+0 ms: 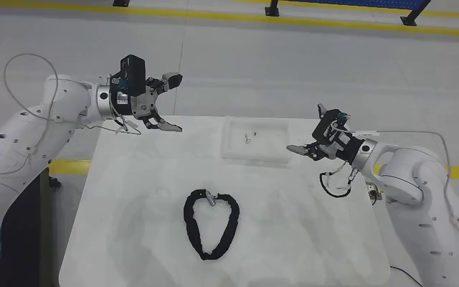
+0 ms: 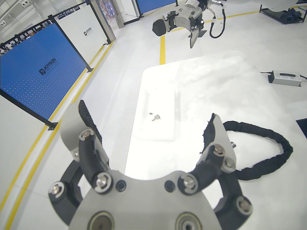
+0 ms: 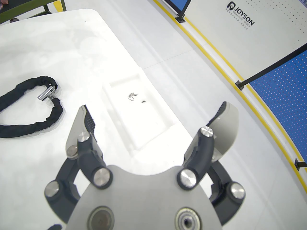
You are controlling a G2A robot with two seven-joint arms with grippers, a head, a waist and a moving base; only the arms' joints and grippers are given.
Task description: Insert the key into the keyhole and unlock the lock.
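Note:
A black fabric-covered chain lock (image 1: 210, 222) lies looped on the white table (image 1: 129, 215), its silver lock cylinder (image 1: 207, 195) at the top of the loop. A small silver key (image 1: 249, 136) lies in the shallow white tray (image 1: 276, 154) at the table's back. My left gripper (image 1: 172, 100) hovers open above the table's back left corner, holding nothing. My right gripper (image 1: 305, 147) hovers open just right of the tray, also holding nothing. The key (image 2: 156, 117) and chain lock (image 2: 263, 149) show beyond the left fingers; the key (image 3: 132, 95) and cylinder (image 3: 45, 94) show beyond the right fingers.
The table's front and sides are bare white surface. A small dark speck (image 3: 143, 101) lies beside the key in the tray. Yellow floor lines and blue panels stand beyond the table. A grey power box (image 2: 285, 78) sits on the floor.

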